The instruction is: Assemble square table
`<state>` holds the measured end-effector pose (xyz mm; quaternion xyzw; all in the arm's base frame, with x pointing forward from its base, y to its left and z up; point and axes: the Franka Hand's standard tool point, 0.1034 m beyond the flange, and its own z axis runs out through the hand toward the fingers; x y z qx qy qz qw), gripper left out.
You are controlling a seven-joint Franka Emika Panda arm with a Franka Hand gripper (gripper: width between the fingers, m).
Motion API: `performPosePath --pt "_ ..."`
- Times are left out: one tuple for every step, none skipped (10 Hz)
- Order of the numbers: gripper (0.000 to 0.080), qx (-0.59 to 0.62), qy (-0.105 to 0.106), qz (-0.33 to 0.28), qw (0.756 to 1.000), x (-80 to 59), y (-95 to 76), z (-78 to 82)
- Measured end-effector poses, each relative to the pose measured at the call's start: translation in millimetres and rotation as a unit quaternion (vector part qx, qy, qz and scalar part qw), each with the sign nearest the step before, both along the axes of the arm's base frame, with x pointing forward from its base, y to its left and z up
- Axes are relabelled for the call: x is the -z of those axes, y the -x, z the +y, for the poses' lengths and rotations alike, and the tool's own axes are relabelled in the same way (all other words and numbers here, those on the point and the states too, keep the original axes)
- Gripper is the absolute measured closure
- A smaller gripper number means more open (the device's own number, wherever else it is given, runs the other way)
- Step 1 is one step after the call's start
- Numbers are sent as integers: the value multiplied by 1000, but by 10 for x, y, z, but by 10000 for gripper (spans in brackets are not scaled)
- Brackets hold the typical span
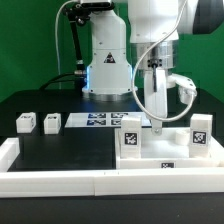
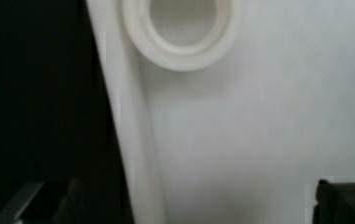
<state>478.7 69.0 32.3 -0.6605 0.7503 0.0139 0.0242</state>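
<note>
Only the wrist view shows the gripper [image 2: 183, 204] from above. Its two dark fingertips [image 2: 26, 200] are seen far apart, with nothing clamped between them. Below them lies the white face of the square table panel [image 2: 245, 130]. A raised round ring [image 2: 184, 40] is set into that face, and a strip of black tabletop [image 2: 32, 100] is seen beside the panel's edge. Whether the fingertips touch the panel cannot be told from either view.

Only the exterior view shows the wider scene. The gripper [image 1: 157, 124] is held upright over the square table panel [image 1: 165, 158], which lies at the tabletop's front corner on the exterior view's right. A first leg [image 1: 130, 135] and a second leg [image 1: 201, 133] stand on the panel, one on either side of the gripper. A third leg [image 1: 26, 122] and a fourth leg [image 1: 51, 122] lie side by side toward the tabletop's edge on the exterior view's left, well apart from the panel. Between them and the panel the marker board [image 1: 95, 122] lies flat.

The tabletop [image 1: 60, 150] is black and is edged at the front by a low white wall [image 1: 50, 180]. The arm's base [image 1: 108, 65] is mounted at the back edge, and a green backdrop [image 1: 20, 40] is seen behind it.
</note>
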Motion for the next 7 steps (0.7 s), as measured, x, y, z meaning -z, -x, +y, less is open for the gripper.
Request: performPosePath --pt "150 -11 2 3 1000 40 19 -13" --pt "150 -19 4 6 1000 72 41 -21" --pt "150 -23 5 8 1000 89 58 -17" --pt "150 -25 8 8 1000 124 73 -19" --pt "150 -27 14 7 1000 181 85 -33" --pt "150 -28 17 10 999 224 110 -27" --pt "150 -29 18 11 999 236 117 -24"
